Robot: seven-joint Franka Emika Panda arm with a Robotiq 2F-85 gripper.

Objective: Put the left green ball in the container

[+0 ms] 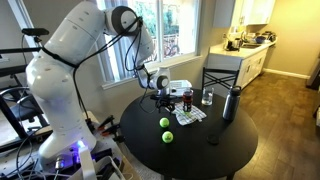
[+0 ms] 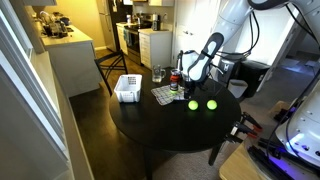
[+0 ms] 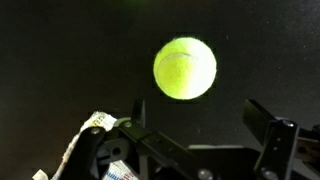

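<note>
Gripper (image 2: 190, 90) hangs with jaws spread, holding nothing, over the round black table (image 2: 150, 135). We see the container (image 2: 127, 88) at the table edge, well apart from the left green ball (image 2: 192, 104), which lies on the table below the gripper, beside the other green ball (image 2: 210, 103).

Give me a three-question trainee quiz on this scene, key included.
1. True or false: both green balls lie on the black table, outside the white basket.
2. How many balls does the wrist view show?
3. The end effector is: A) shut on a ball, B) open, holding nothing, C) out of view.
Key: 1 true; 2 one; 3 B.
</note>
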